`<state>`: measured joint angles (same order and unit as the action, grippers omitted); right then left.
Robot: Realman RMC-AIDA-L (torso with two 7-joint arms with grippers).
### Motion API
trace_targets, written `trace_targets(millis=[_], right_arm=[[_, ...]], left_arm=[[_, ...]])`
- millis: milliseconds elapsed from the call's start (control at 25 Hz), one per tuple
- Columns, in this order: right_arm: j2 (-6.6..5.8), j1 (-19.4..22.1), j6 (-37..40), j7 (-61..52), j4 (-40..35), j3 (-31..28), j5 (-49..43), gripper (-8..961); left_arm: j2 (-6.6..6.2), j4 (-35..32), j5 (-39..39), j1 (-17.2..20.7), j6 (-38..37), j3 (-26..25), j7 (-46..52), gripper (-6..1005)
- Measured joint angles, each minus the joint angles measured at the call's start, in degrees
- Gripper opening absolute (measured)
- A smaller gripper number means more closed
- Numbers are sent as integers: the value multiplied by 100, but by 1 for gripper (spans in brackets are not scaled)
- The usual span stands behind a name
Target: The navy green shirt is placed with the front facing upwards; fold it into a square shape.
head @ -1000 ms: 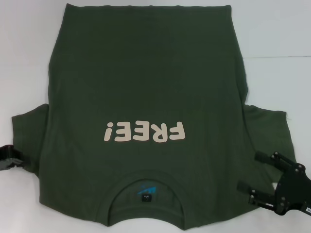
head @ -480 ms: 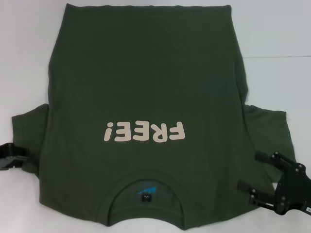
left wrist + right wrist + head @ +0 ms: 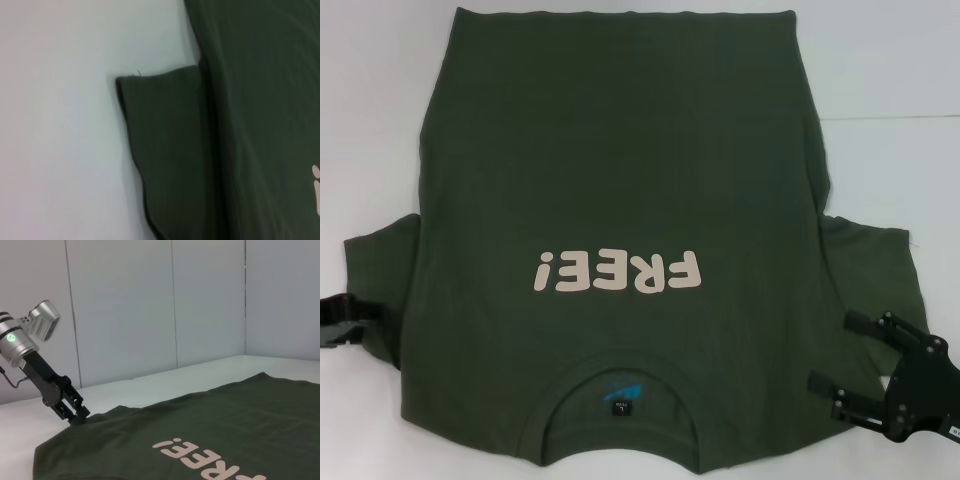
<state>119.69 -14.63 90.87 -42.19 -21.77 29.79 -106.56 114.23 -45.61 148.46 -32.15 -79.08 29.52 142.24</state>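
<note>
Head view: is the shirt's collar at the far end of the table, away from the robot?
No. The navy green shirt lies with its collar and blue neck label at the near edge, its hem farthest away.

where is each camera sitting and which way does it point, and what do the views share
Head view: high on the robot, looking down at the dark olive-green cotton T-shirt lying on the white table; left claw at one sleeve, open right claw over the other.
Left wrist view: looks down at the shirt's left sleeve; none of the robot's body shows.
Right wrist view: low, looking across the shirt at the left claw touching the sleeve.
Shared: all three show the shirt; each catches the pale "FREE!" lettering.
</note>
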Motion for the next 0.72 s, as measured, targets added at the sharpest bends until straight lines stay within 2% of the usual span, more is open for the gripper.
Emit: trace_targets(millis=[720], right_arm=[[-6,-37,0,0,1,-9,4,926]], left_arm=[[61,-31,342,-164,166,185,154,538]])
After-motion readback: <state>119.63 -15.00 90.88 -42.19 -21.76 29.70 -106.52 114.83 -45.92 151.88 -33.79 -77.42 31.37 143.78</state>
